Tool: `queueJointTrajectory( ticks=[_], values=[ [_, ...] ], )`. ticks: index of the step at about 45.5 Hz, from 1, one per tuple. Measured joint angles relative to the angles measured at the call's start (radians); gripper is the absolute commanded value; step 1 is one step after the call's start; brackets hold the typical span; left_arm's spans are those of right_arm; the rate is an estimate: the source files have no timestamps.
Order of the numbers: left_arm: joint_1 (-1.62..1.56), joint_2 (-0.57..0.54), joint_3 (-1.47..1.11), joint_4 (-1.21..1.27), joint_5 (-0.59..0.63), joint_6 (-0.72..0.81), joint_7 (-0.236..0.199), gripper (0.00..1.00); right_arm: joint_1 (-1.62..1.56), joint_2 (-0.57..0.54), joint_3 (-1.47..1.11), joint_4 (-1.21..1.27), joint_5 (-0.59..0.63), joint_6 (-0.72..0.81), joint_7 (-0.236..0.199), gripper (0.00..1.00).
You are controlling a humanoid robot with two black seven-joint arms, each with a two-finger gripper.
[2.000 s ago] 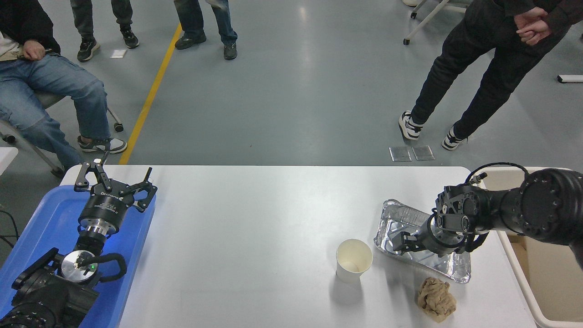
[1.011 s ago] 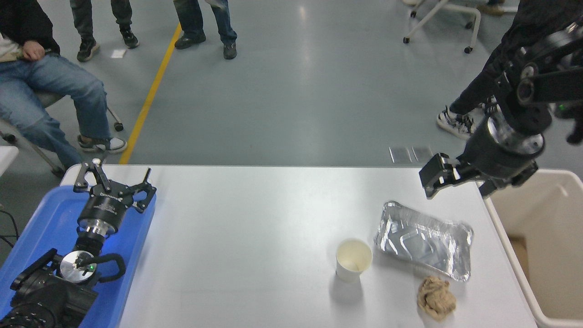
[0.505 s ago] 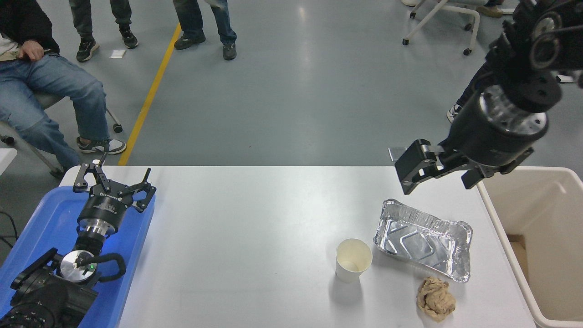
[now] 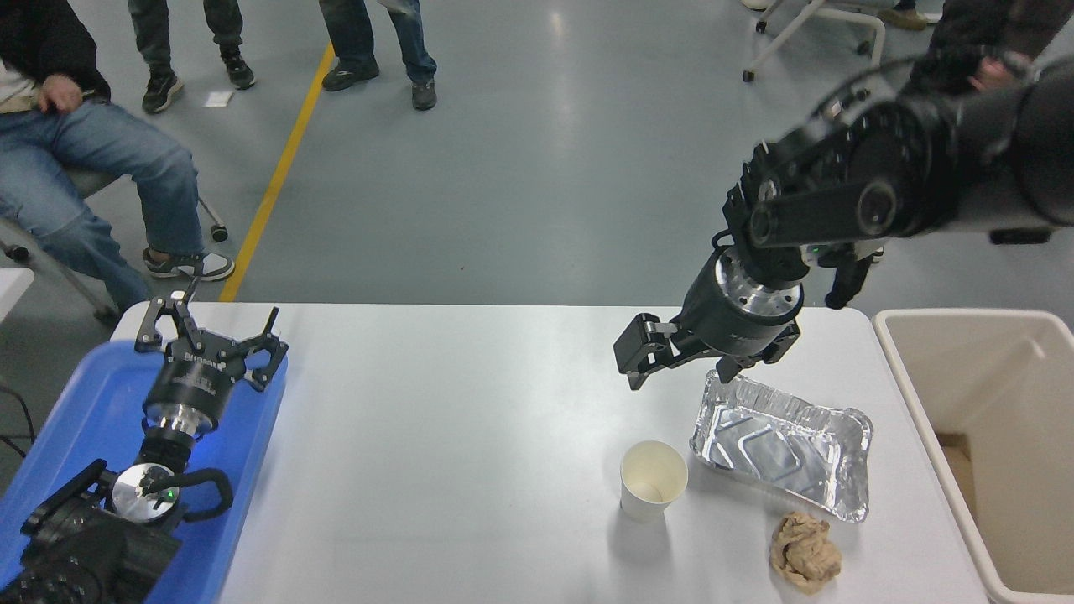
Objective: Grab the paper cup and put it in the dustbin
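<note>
The paper cup stands upright on the white table, right of centre, white with a cream inside. The beige dustbin sits off the table's right edge. My right gripper hangs open above the table, just beyond the cup and over the far left corner of the foil tray, holding nothing. It is clear of the cup. My left gripper is parked open over the blue tray at the lower left.
A crinkled silver foil tray lies right beside the cup, and a crumpled brown paper ball sits near the front edge. A blue tray is at the left. People sit and stand beyond the table.
My right arm lifted out of the foil tray, rose high at the far right, and has now swung left and down toward the table behind the cup. Cup, tray and ball have stayed put.
</note>
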Motion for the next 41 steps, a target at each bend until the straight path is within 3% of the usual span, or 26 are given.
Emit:
queueJointTrajectory(
  ticks=[26,32,34,36,39,41],
  values=[
    [0.000,0.000,0.000,0.000,-0.001,0.000,0.000,0.99,-0.260,0.007,-0.005,-0.071,-0.051,-0.136,-0.022,1.00],
    [0.000,0.000,0.000,0.000,-0.001,0.000,0.000,0.99,-0.290,0.007,-0.007,-0.083,-0.055,-0.161,-0.023,0.96],
    [0.000,0.000,0.000,0.000,-0.001,0.000,0.000,0.99,-0.298,0.007,-0.009,-0.087,-0.055,-0.168,-0.023,0.88],
    [0.000,0.000,0.000,0.000,-0.001,0.000,0.000,0.99,-0.309,0.007,-0.012,-0.090,-0.055,-0.178,-0.023,0.66],
    [0.000,0.000,0.000,0.000,-0.001,0.000,0.000,0.99,-0.318,0.007,-0.015,-0.093,-0.054,-0.191,-0.023,0.45],
    [0.000,0.000,0.000,0.000,-0.001,0.000,0.000,0.99,-0.323,0.007,-0.019,-0.094,-0.053,-0.200,-0.023,0.38]
  ],
)
